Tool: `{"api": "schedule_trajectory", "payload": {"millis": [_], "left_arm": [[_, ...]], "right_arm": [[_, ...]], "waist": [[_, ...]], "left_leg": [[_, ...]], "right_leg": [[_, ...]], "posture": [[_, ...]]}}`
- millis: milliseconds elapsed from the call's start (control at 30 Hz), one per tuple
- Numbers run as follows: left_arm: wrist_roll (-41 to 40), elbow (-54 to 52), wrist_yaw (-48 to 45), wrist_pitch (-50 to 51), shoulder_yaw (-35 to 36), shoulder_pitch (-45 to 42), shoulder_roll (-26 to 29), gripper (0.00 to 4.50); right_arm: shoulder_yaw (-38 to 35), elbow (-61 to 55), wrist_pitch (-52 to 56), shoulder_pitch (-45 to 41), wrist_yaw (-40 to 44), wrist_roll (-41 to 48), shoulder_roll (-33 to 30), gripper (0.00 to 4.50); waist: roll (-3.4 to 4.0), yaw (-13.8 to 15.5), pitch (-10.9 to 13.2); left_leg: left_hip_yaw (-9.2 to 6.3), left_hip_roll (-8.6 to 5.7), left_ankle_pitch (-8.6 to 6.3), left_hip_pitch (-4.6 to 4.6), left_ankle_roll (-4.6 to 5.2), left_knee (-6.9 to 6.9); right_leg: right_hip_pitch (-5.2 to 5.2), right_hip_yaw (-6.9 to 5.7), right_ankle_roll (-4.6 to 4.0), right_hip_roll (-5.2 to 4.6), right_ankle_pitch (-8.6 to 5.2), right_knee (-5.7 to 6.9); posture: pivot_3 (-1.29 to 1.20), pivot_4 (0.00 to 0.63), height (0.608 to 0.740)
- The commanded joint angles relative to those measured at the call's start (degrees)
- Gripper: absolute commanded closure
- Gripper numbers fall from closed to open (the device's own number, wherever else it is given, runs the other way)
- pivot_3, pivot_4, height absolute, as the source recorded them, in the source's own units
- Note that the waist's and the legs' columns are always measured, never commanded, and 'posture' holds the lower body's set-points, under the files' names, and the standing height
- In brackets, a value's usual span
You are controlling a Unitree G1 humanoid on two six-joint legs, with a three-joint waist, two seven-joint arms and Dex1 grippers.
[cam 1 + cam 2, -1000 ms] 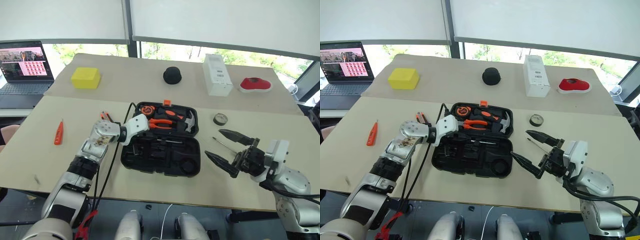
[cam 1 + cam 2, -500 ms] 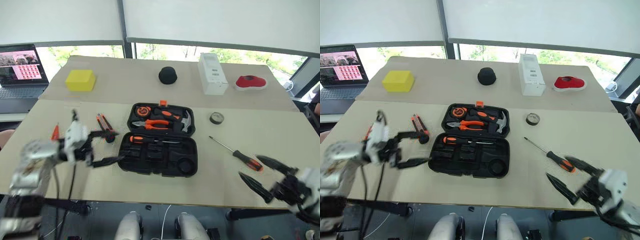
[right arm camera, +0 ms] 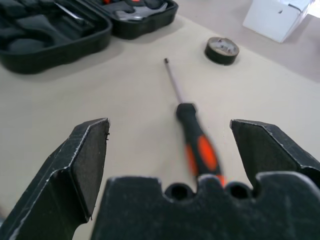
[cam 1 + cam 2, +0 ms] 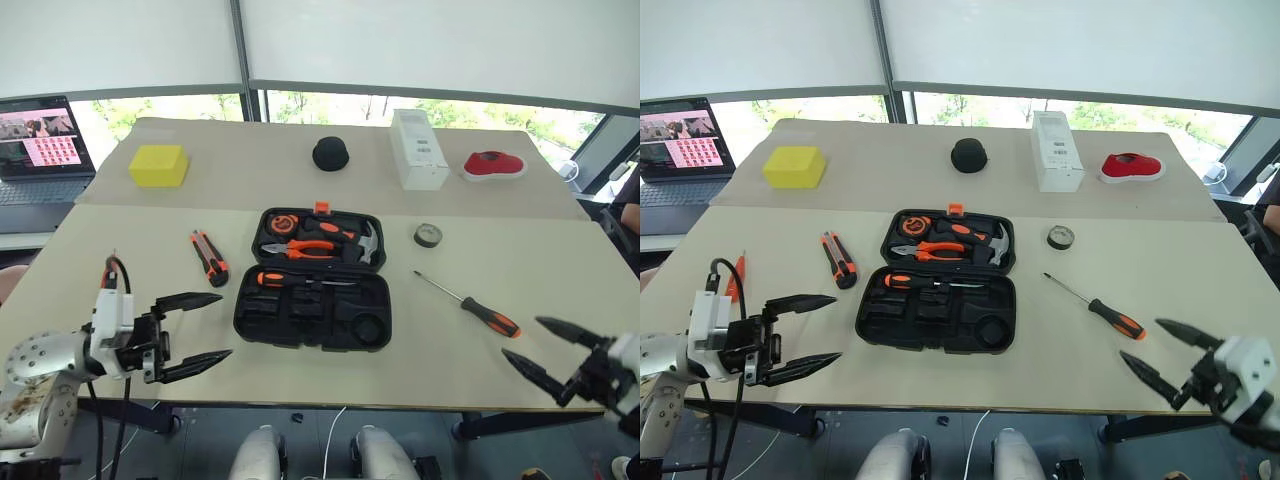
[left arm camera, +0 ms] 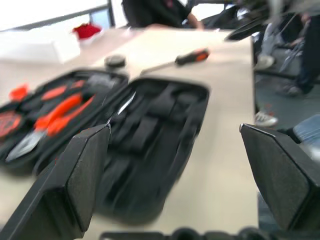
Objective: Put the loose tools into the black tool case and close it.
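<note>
The black tool case (image 4: 375,300) lies open at the table's centre. An orange-and-black screwdriver (image 4: 288,280) rests in its near half. Left of the case lies the utility knife (image 4: 208,257). To the case's right lie the long-shafted screwdriver (image 4: 470,305) and, further back, the tape roll (image 4: 428,235). The orange tester screwdriver (image 4: 735,278) lies by my left wrist. My left gripper (image 4: 227,324) stands open and empty, front-left of the case. Near the front right edge my right gripper (image 4: 520,337) is open and empty, facing the long screwdriver (image 3: 197,142).
On the far table stand a yellow block (image 4: 158,165), a black dome (image 4: 330,153), a white box (image 4: 418,148) and a red object (image 4: 493,165). A laptop (image 4: 40,135) sits at the far left. Pliers (image 4: 300,248) and a hammer (image 4: 368,240) fill the case's far half.
My left gripper opened and drew back from the case to the front left; a screwdriver now lies in the near half. My right gripper swung right, away from the long screwdriver.
</note>
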Motion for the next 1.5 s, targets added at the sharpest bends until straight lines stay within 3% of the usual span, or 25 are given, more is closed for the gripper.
{"api": "schedule_trajectory", "payload": {"millis": [33, 167, 333, 533, 567, 700, 733, 867, 1000, 1067, 1133, 1233, 1500], "left_arm": [[-1.95, -3.56, 2.07, 1.99, -2.19, -2.04, -0.49, 0.05], [-1.43, -4.45, 2.17, 2.58, -4.23, -2.86, -0.46, 0.05], [-1.61, -4.87, 2.0, 2.57, -4.96, -2.89, -0.19, 0.0], [-2.13, -4.01, 1.1, 2.45, -4.21, -3.06, 0.42, 0.0], [-2.53, -3.59, 0.74, 2.33, -3.87, -3.27, 0.41, 0.0], [-3.31, -1.83, 0.54, 1.6, -2.45, -4.1, -0.03, 0.0], [-3.12, -1.13, 0.39, 1.16, -2.22, -4.11, -0.14, 0.0], [-1.93, 0.69, 0.3, 0.0, -1.17, -2.73, 0.05, 0.0], [-0.37, 2.62, 1.09, -1.74, 1.14, 0.59, -0.05, 0.0], [0.21, 2.33, 2.23, -2.29, 1.59, 1.67, -0.52, 0.0], [0.53, 1.32, 3.65, -2.48, 2.19, 3.07, -1.0, 0.0], [0.69, -0.5, 5.1, -2.63, 2.81, 5.36, -1.53, 0.0], [1.28, -3.23, 7.24, -3.36, 2.11, 8.4, -2.92, 0.0]], "right_arm": [[6.54, 3.58, 7.64, -5.48, 0.28, -3.69, -3.8, 0.0], [12.05, 8.64, 10.75, -12.04, 0.63, -7.01, -5.05, 0.0], [14.92, 14.08, 8.3, -17.34, 1.8, -10.0, -5.2, 1.25], [13.59, 15.57, 7.37, -16.52, 4.39, -10.01, -6.1, 3.34], [12.34, 15.89, 5.09, -16.43, 4.74, -9.61, -6.0, 3.49], [7.56, 13.11, -3.53, -17.39, 11.44, -4.06, -5.78, 3.48], [6.98, 9.95, -3.28, -17.41, 15.11, -0.38, -5.47, 3.48], [10.5, -0.48, 3.29, -19.71, 17.18, 3.89, -6.13, 3.48], [23.52, -11.54, 18.78, -32.11, 11.79, 4.29, -3.78, 3.48], [30.09, -13.9, 29.04, -37.97, 5.0, -0.56, -2.67, 3.48], [36.31, -14.76, 33.75, -43.62, 3.39, -3.2, -0.6, 3.48], [43.3, -13.78, 37.4, -49.98, 3.45, -6.42, 2.02, 3.48], [52.76, -8.29, 40.9, -58.27, 3.35, -14.22, 5.37, 3.48]], "waist": [[-0.04, 0.11, 0.0], [-0.02, 0.26, 0.01], [-0.01, 0.07, 0.01], [-0.01, 0.16, 0.01], [-0.01, 0.12, 0.01], [0.06, 0.08, 0.05], [0.07, 0.05, 0.06], [0.08, -0.57, 0.08], [0.07, -1.27, 0.11], [0.03, -1.32, 0.14], [-0.04, -0.76, 0.15], [-0.06, -0.08, 0.16], [-0.08, 0.47, 0.15]], "left_leg": [[0.04, 0.0, 0.0, 0.02, -0.01, -0.02], [0.1, 0.0, 0.0, -0.08, 0.0, -0.07], [0.16, -0.08, 0.0, -0.13, 0.0, -0.06], [0.16, -0.08, -0.01, -0.16, 0.0, -0.06], [0.16, -0.08, -0.01, -0.15, 0.0, -0.06], [0.18, -0.07, -0.01, -0.15, 0.0, -0.06], [0.19, -0.08, -0.01, -0.15, 0.0, -0.06], [0.1, 0.04, -0.01, -0.08, 0.0, -0.12], [-0.07, 0.08, -0.01, -0.04, -0.01, -0.13], [-0.12, 0.08, -0.01, -0.16, -0.01, -0.15], [-0.15, 0.09, -0.01, -0.37, -0.01, -0.14], [-0.12, 0.01, 0.0, -0.8, -0.01, -0.13], [-0.11, -0.04, -0.02, -1.54, 0.0, -0.05]], "right_leg": [[0.03, -0.03, 0.02, 0.09, 0.01, 0.0], [-0.03, -0.1, 0.02, 0.15, -0.03, 0.0], [-0.06, -0.05, 0.1, 0.08, -0.03, -0.04], [-0.06, -0.07, 0.13, 0.08, -0.04, -0.04], [-0.06, -0.07, 0.13, 0.08, -0.04, -0.04], [-0.08, -0.06, 0.13, 0.09, -0.04, -0.05], [-0.07, -0.06, 0.14, 0.09, -0.04, -0.05], [-0.06, -0.04, 0.12, 0.19, -0.04, -0.04], [-0.11, -0.01, 0.09, 0.16, -0.03, -0.02], [-0.28, -0.03, 0.04, 0.15, -0.02, 0.02], [-0.54, -0.06, 0.03, 0.06, -0.01, 0.09], [-0.91, -0.06, 0.09, -0.05, 0.03, 0.08], [-1.7, -0.11, 0.11, -0.06, 0.1, 0.16]], "posture": [[0.0, 0.15, 0.74], [0.0, 0.15, 0.74], [0.0, 0.15, 0.74], [0.0, 0.15, 0.74], [0.0, 0.15, 0.74], [0.0, 0.15, 0.74], [0.0, 0.15, 0.74], [0.0, 0.15, 0.74], [0.0, 0.15, 0.74], [0.0, 0.15, 0.74], [0.0, 0.15, 0.74], [0.0, 0.15, 0.74], [0.0, 0.15, 0.74]]}}
